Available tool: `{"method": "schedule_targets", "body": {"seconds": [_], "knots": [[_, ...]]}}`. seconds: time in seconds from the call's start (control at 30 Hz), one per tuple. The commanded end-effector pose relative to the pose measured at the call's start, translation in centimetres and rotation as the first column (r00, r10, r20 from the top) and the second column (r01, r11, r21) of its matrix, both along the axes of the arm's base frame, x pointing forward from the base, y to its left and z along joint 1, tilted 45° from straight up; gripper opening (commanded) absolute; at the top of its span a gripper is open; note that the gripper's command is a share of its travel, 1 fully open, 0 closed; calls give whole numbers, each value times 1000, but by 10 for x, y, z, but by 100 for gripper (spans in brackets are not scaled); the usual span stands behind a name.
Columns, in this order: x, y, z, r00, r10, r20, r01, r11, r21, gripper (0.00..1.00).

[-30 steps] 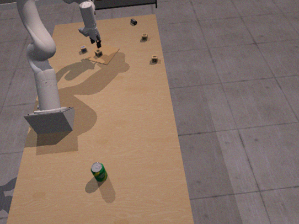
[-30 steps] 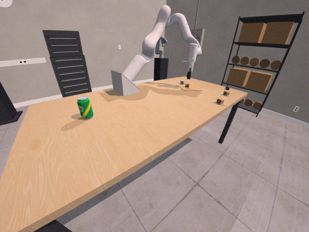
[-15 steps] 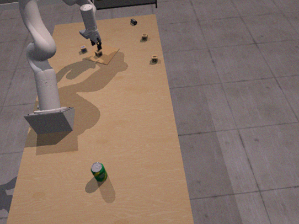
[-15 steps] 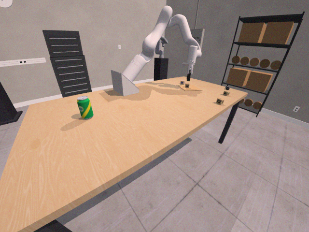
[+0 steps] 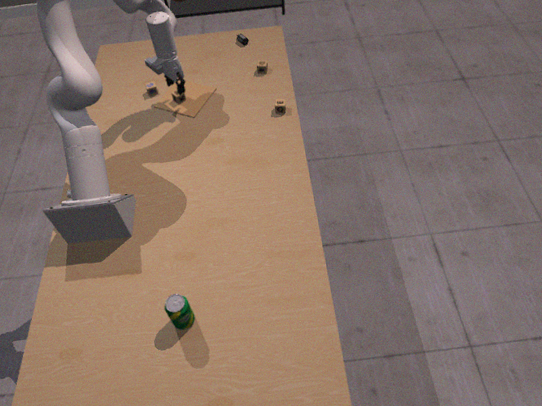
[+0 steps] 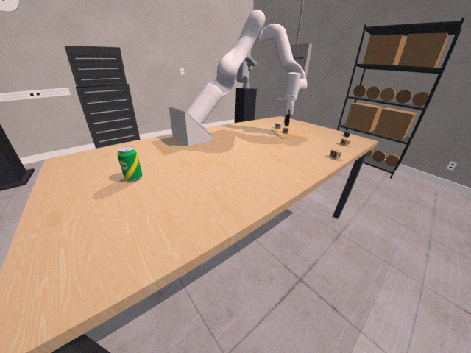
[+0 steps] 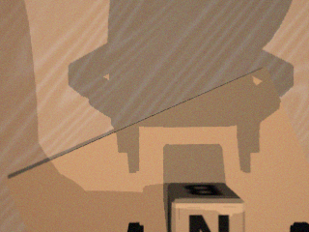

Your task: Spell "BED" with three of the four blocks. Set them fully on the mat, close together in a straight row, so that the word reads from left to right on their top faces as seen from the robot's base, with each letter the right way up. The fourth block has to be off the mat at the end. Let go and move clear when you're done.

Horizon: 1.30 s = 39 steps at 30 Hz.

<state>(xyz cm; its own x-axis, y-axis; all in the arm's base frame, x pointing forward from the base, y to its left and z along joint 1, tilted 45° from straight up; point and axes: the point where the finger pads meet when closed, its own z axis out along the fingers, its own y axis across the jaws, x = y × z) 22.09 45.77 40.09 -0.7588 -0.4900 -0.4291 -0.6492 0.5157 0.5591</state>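
My gripper (image 5: 175, 88) (image 6: 287, 123) points down, open, low over a block (image 5: 177, 97) (image 6: 285, 130) (image 7: 183, 214) on the mat (image 5: 201, 97) (image 6: 297, 134) (image 7: 97, 169). In the wrist view its fingertips flank this block, with nothing gripped. The block's top face reads N, partly cut off by the frame; a side face shows B. A second block (image 5: 151, 89) (image 6: 277, 126) with a purplish mark stands off the mat on the robot's side. Two more, a far block (image 5: 261, 67) (image 6: 344, 142) and a nearer block (image 5: 280, 107) (image 6: 335, 154), stand near the long table edge. Their top letters are too small to read.
A small black object (image 5: 242, 39) (image 6: 346, 133) lies near the table's far end. A green can (image 5: 179, 312) (image 6: 129, 164) stands upright toward the opposite end, beyond the robot's grey base (image 5: 94, 221) (image 6: 186, 127). The arm's shadow falls across the mat and table.
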Motion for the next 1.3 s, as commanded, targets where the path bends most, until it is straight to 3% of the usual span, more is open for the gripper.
{"method": "schedule_targets", "body": {"seconds": [0.0,1.27], "knots": [[0,2,-1,1000,0,1,0,1000,1,84],[0,4,-3,1000,0,1,0,1000,1,84]]}}
